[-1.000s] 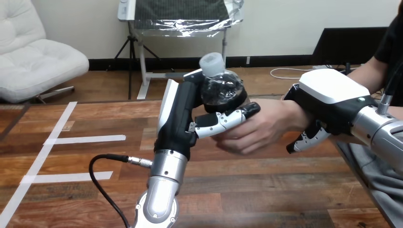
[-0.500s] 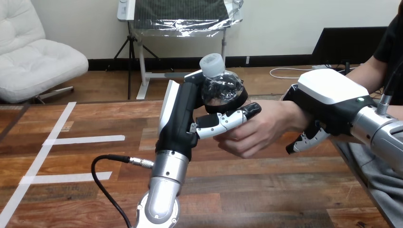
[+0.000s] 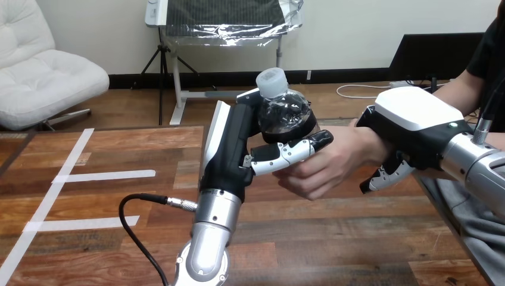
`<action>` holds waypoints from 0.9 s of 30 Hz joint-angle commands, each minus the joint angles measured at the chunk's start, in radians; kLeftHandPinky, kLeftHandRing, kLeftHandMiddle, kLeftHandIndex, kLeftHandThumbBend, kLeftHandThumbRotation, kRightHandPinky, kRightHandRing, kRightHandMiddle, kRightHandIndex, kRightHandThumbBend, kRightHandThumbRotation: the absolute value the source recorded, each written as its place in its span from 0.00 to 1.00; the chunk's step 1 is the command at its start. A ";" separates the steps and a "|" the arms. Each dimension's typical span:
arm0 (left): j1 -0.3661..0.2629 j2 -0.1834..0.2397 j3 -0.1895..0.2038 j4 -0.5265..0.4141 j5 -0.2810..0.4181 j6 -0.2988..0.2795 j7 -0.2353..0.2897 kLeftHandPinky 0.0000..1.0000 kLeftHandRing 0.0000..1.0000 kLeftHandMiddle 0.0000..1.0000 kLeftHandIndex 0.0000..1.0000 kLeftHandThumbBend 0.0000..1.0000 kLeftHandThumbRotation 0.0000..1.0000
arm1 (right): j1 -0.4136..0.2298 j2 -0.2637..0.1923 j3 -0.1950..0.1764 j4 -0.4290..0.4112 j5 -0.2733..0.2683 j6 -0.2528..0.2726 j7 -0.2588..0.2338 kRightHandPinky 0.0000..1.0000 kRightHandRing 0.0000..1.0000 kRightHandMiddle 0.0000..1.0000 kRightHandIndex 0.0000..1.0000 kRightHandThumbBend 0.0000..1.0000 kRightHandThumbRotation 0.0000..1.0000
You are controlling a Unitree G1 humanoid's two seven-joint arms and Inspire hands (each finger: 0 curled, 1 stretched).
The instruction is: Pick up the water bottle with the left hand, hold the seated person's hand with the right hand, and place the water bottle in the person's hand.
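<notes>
Slightly nearer the person's hand (image 3: 333, 161) than a second ago, the water bottle (image 3: 284, 113) is held upright in the left hand (image 3: 235, 149), whose fingers are curled round it and touch that hand. Just right of it, the wrist is clasped from above by the right hand (image 3: 417, 128), fingers curled under. Bare table (image 3: 333, 238) is seen below, its right edge under the wrist.

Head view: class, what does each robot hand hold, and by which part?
The left hand grips the water bottle round its body; the right hand wraps the person's wrist.
</notes>
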 commanded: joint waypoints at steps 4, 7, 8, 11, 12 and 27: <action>-0.064 -0.072 -0.009 -0.001 -0.001 -0.027 0.009 0.38 0.39 0.41 0.49 0.59 0.00 | -0.036 -0.019 -0.054 0.001 -0.002 -0.021 -0.033 0.15 0.21 0.29 0.34 0.80 0.00; -0.064 -0.070 -0.010 -0.002 -0.001 -0.025 0.008 0.38 0.40 0.41 0.49 0.59 0.00 | -0.036 -0.020 -0.054 0.002 -0.006 -0.019 -0.032 0.15 0.22 0.30 0.35 0.80 0.00; -0.064 -0.069 -0.011 -0.002 -0.002 -0.024 0.008 0.38 0.40 0.42 0.49 0.59 0.00 | -0.036 -0.020 -0.053 0.002 -0.007 -0.018 -0.032 0.16 0.22 0.31 0.36 0.79 0.00; -0.065 -0.066 -0.011 0.000 -0.003 -0.028 0.004 0.38 0.40 0.42 0.49 0.58 0.00 | -0.036 -0.021 -0.051 0.004 -0.016 -0.014 -0.034 0.18 0.26 0.35 0.40 0.80 0.00; -0.065 -0.063 -0.013 -0.002 -0.001 -0.025 0.001 0.38 0.40 0.42 0.49 0.58 0.00 | -0.035 -0.021 -0.052 0.005 -0.018 -0.015 -0.038 0.19 0.27 0.36 0.41 0.80 0.00; -0.069 0.012 -0.049 -0.070 0.112 0.107 -0.091 0.85 0.88 0.89 0.92 0.86 0.46 | -0.021 -0.031 -0.055 0.010 -0.026 -0.035 -0.070 0.47 0.58 0.66 0.67 0.88 0.01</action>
